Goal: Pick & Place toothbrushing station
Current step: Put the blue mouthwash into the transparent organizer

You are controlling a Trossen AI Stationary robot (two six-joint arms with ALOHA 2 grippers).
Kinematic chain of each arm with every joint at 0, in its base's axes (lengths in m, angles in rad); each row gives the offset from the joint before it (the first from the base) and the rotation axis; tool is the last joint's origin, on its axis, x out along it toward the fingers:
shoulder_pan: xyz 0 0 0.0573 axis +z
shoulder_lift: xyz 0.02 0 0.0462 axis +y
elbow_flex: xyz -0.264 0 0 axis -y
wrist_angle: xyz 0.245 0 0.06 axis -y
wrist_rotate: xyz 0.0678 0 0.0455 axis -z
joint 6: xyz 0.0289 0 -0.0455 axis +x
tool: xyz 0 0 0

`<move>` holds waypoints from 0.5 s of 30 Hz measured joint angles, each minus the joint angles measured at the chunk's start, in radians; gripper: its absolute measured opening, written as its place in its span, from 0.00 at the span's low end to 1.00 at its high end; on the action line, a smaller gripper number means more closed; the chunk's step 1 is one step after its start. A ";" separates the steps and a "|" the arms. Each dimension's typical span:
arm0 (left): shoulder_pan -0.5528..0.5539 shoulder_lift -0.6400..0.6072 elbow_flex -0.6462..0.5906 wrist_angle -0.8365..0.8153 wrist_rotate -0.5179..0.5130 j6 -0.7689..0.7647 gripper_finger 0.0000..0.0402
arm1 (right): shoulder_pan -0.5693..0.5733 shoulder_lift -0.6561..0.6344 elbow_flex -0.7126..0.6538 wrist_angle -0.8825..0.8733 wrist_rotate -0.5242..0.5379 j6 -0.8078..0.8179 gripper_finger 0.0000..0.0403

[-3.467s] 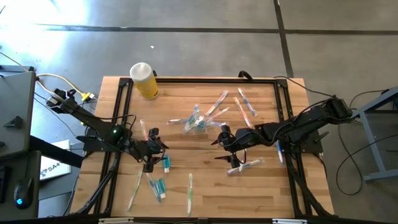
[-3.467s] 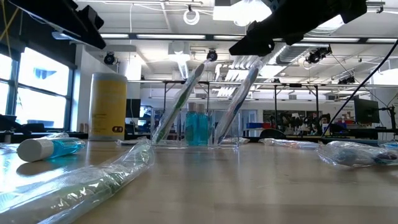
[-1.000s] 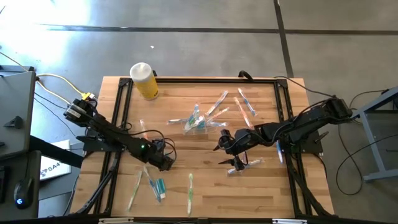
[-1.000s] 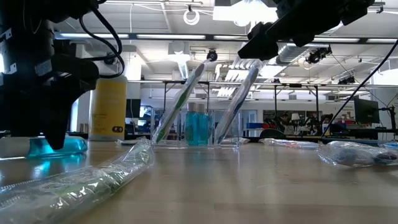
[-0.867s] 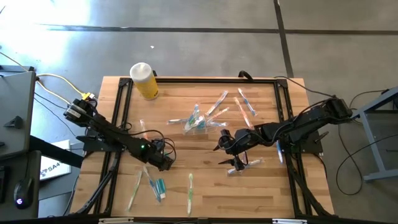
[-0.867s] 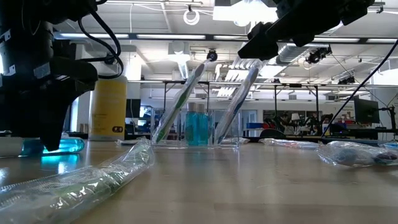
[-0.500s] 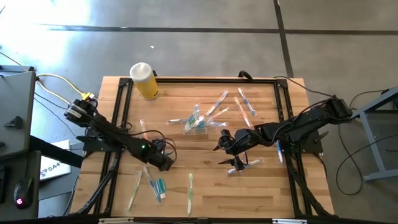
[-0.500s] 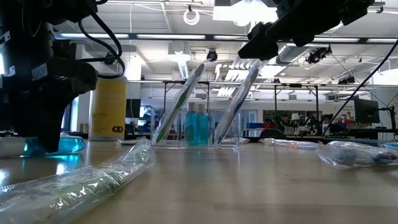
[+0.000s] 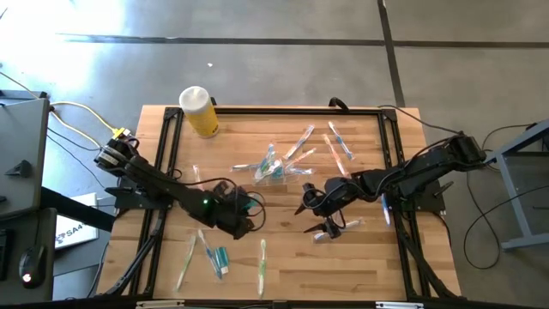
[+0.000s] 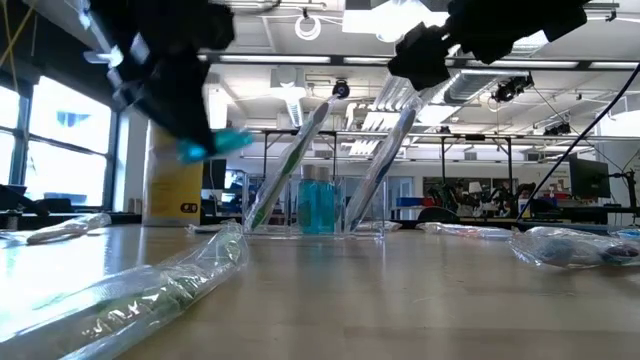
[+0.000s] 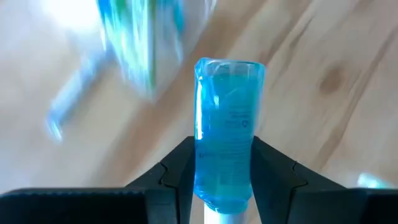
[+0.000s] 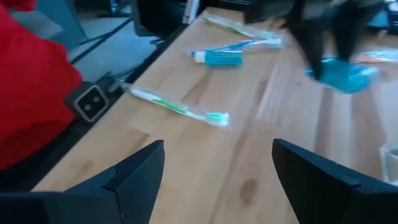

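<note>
My left gripper (image 9: 247, 225) is shut on a short teal tube (image 11: 225, 130), held up off the table; the low view shows its teal end (image 10: 213, 146) in the air. The clear container (image 9: 273, 172) stands mid-table with toothbrushes and teal tubes in it, and shows in the low view (image 10: 320, 208). My right gripper (image 9: 315, 219) is open and empty, well above the table right of centre, beside a wrapped toothbrush (image 9: 340, 227). Loose toothbrushes (image 9: 262, 264) and another tube (image 9: 221, 257) lie near the front. My left gripper pinches the tube's teal body near its white cap end (image 11: 216, 186) between the two fingers (image 11: 177, 174). The tube lies along the fingers, its flat end (image 11: 229, 65) sticking out past their tips. It is lifted clear of the table, tilted.
A yellow bottle with a white cap (image 9: 199, 110) stands at the far left. More wrapped toothbrushes (image 9: 340, 142) lie at the far right of the container. A black frame (image 9: 257, 110) runs along the table's edges. Bare wood shows at the front right (image 9: 360, 266).
My left gripper has risen from the table with the teal tube and gone toward the table's right, nearer the container. The tube, which lay on the wood, now hangs clear of it.
</note>
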 joint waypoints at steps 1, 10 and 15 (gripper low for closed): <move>0.000 0.000 0.022 0.001 -0.035 0.047 0.29 | 0.000 0.000 0.000 0.000 -0.011 0.000 0.72; 0.014 -0.001 0.184 0.189 -0.255 0.578 0.29 | 0.000 0.033 -0.001 0.111 0.131 -0.002 0.72; 0.021 -0.003 0.214 0.353 -0.225 0.807 0.29 | 0.000 0.046 0.000 0.161 0.194 0.003 0.72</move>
